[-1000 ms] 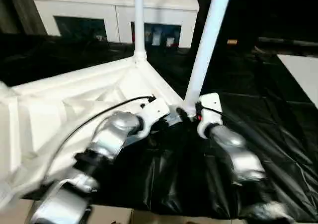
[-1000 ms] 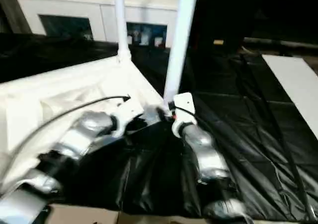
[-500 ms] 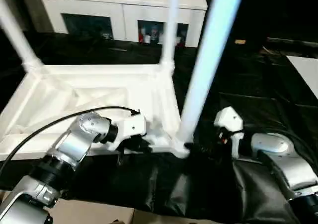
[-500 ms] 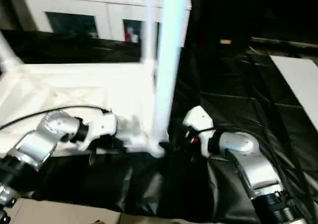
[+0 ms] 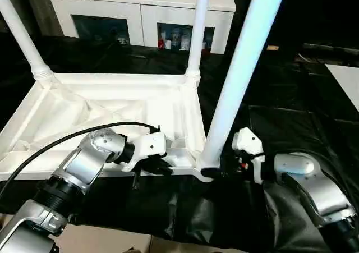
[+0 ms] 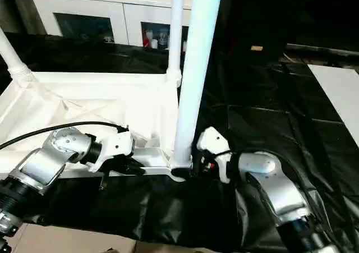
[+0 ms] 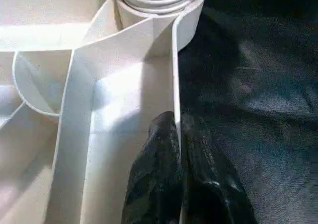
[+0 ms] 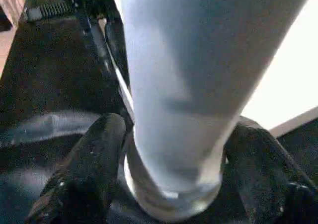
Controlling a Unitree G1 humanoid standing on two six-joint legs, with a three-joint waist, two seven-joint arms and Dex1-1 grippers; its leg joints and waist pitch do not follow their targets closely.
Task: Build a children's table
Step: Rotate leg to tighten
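While pinched shut on the thin near rim wall of the children's table [image 5: 112, 104], the left gripper [image 7: 179, 134] has one black finger either side of that wall, close to the near right corner socket. L. wrist view: fingers [image 7: 154, 179] pressed flat to the wall, no gap seen.

Right gripper [image 8: 171, 149] sits at the base of the near right leg [image 5: 241, 68], fingers [image 8: 87, 169] spread either side of the tube just above the socket. Jaws partly open, closing; whether the pads actually touch the tube, cannot tell.

Table lies upside down, ribbed underside up, on black sheeting [image 5: 291, 113] over the floor. Near long edge faces the robot; right short edge runs away from the near right corner. Three legs seen standing up from corner sockets: near right leg at the near right corner, a second leg [image 5: 197, 28] at the far right corner, a third leg [image 5: 19, 34] at the far left corner. Tops of all three cut off by the frame edge.

L. forearm [image 5: 84, 163], silver, reaches in over the near edge, black cable [image 5: 67, 138] looping along it. R. forearm [image 5: 314, 185] comes in over the sheeting, beside the right short edge.

Beyond the table's far edge: white cabinet [image 5: 140, 12] w/ glass doors. White panel [image 6: 336, 96] lies on the sheeting, well apart from the table on its right.
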